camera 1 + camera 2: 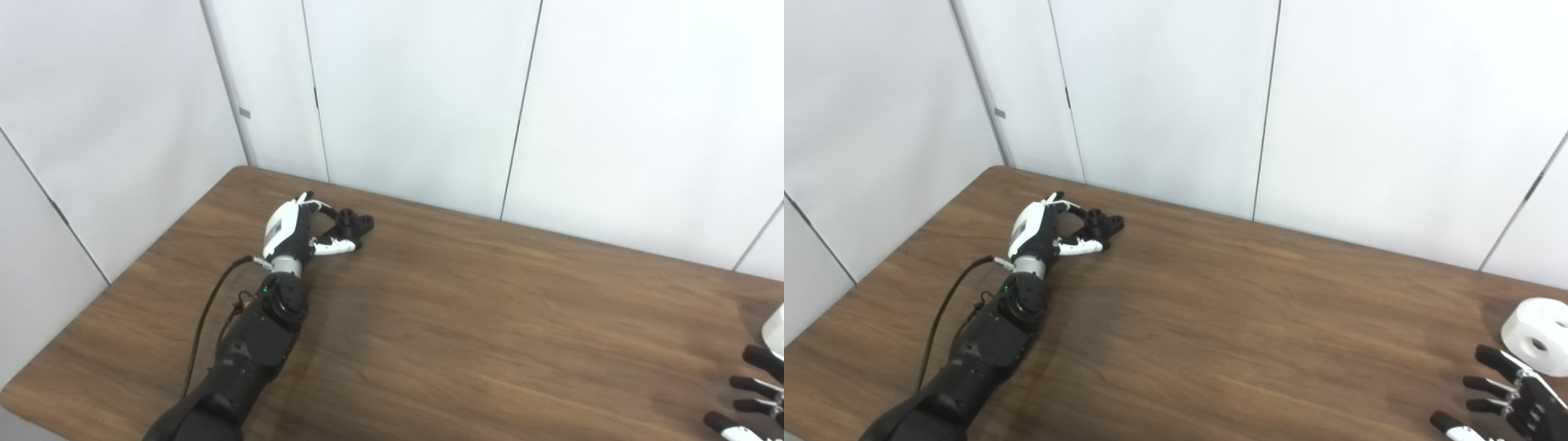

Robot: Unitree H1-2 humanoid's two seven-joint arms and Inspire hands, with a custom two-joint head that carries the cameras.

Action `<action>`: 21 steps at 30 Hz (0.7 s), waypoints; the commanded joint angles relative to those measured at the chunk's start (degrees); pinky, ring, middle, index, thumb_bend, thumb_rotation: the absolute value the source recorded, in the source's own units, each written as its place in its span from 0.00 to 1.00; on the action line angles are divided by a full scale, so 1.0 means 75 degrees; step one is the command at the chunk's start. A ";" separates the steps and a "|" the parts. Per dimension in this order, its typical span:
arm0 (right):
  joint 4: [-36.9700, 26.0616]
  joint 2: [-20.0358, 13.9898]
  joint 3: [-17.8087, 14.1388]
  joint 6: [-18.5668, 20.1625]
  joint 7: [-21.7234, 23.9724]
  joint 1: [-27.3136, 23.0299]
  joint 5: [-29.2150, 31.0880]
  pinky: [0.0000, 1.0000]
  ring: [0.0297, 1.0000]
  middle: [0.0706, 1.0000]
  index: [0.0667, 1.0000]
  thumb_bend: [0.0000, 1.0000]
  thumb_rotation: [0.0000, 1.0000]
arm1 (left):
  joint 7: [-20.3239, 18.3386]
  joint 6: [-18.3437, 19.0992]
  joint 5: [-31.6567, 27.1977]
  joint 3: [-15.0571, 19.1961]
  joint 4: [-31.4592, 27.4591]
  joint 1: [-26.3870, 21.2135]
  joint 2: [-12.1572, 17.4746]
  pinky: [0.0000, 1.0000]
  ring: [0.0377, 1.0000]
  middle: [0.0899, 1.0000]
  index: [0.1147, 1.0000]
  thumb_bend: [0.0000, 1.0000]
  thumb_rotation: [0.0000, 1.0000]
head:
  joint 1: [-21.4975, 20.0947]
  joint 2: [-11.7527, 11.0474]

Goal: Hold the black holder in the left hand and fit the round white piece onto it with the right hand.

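The left hand (1044, 229) lies on a wooden surface (1213, 318), its fingers (1078, 247) curled around the black holder (1099, 225) at their tips. The right hand (1513, 395) hovers low with empty fingers (1494, 358) spread apart. The white piece (1537, 335) sits on the surface just beyond those fingertips.

The right hand (1510, 395) and, in the left eye view, the round white piece (774, 331) are cut off.
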 commanded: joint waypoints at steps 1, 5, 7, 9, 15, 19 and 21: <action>-0.0328 -0.0067 -0.0080 -0.0078 -0.0080 -0.0176 0.0035 0.56 0.67 0.80 0.74 0.71 0.14 | -0.0539 0.0165 -0.0234 -0.0132 0.0326 0.0016 -0.0208 0.98 1.00 0.98 0.56 0.87 0.13 | -0.0012 0.0013; -0.0413 -0.0041 -0.0104 0.0095 -0.0101 -0.0176 0.0060 0.56 0.67 0.80 0.75 0.72 0.14 | -0.0587 0.0207 -0.0443 -0.0021 0.0320 0.0034 -0.0290 1.00 1.00 0.98 0.56 0.89 0.13 | -0.0013 0.0026; -0.0412 -0.0046 -0.0108 0.0094 -0.0088 -0.0177 0.0090 0.56 0.68 0.81 0.75 0.72 0.13 | -0.0636 0.0202 -0.0517 0.0024 0.0312 0.0046 -0.0308 1.00 1.00 0.99 0.56 0.89 0.12 | 0.0001 0.0034; -0.0409 -0.0058 -0.0098 0.0051 -0.0090 -0.0180 0.0061 0.56 0.68 0.81 0.75 0.72 0.12 | -0.0635 0.0215 -0.0518 0.0022 0.0298 0.0059 -0.0308 1.00 1.00 1.00 0.56 0.88 0.13 | -0.0007 0.0051; -0.0369 -0.0062 -0.0116 -0.0030 -0.0056 -0.0193 0.0166 0.56 0.68 0.81 0.75 0.72 0.11 | -0.0455 0.0070 -0.0377 -0.0043 0.0363 0.0073 -0.0287 1.00 1.00 1.00 0.58 0.86 0.12 | 0.0003 0.0037; -0.0386 -0.0072 -0.0106 -0.0004 -0.0058 -0.0191 0.0152 0.55 0.68 0.80 0.75 0.72 0.10 | -0.0352 0.0085 -0.0314 -0.0052 0.0391 0.0089 -0.0285 1.00 1.00 1.00 0.58 0.88 0.14 | 0.0002 0.0042; -0.0371 -0.0073 -0.0105 -0.0019 -0.0051 -0.0196 0.0163 0.55 0.67 0.80 0.74 0.72 0.09 | -0.0274 0.0072 -0.0282 -0.0065 0.0405 0.0099 -0.0285 1.00 1.00 1.00 0.58 0.88 0.13 | 0.0002 0.0042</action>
